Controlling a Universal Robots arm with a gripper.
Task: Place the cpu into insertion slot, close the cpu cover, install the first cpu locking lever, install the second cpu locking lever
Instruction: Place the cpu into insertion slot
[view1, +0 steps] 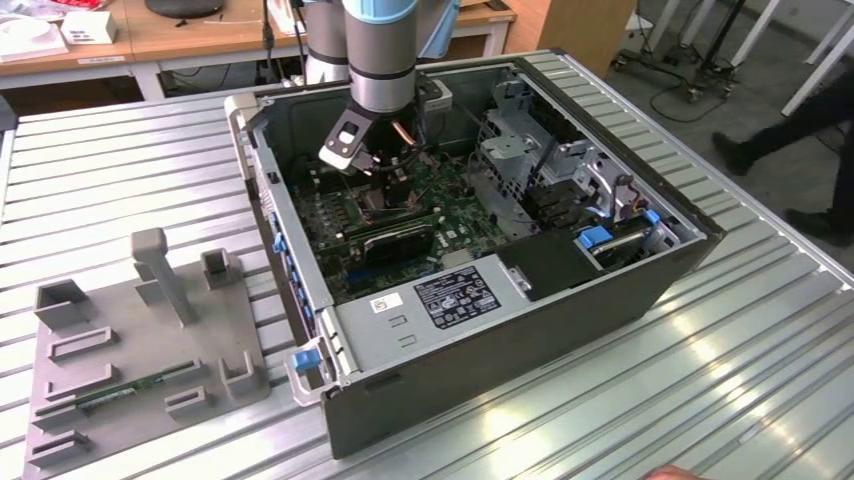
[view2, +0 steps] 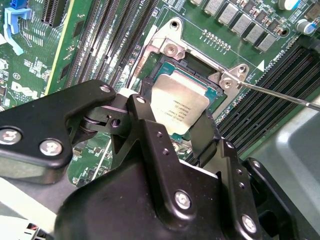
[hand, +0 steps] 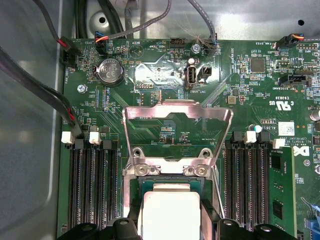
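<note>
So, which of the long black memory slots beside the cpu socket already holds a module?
The outermost one in the bank on the blue clip's side: a green module stands in it. The other slots are empty and black.

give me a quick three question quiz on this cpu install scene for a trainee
1. True or false: the cpu cover stands raised, off the insertion slot.
2. What sits between the fingers of the gripper? A) cpu B) memory stick C) cable
3. Fill in: long black memory slots run along both ____ of the insertion slot.
Key: 1 true; 2 A; 3 sides.
</note>
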